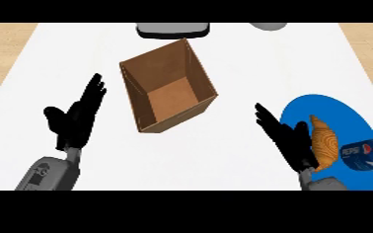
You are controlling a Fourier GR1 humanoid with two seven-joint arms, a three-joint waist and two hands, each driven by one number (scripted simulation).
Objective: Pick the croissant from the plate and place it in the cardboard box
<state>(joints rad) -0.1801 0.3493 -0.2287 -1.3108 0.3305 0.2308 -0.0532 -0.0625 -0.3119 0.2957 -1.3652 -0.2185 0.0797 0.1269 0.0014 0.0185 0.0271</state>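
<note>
A golden-brown croissant (325, 143) lies on a blue plate (320, 107) at the right of the white counter. An open cardboard box (169, 85) stands in the middle, empty inside. My right hand (291, 140) is open, fingers straight, just left of the croissant at the plate's left rim, not holding it. At the lower left my left hand (75, 119) rests open, well left of the box.
A blue can (358, 154) lies on the plate just right of the croissant. A grey and black appliance (173, 29) sits at the counter's far edge behind the box, with a grey round object (268, 26) further right.
</note>
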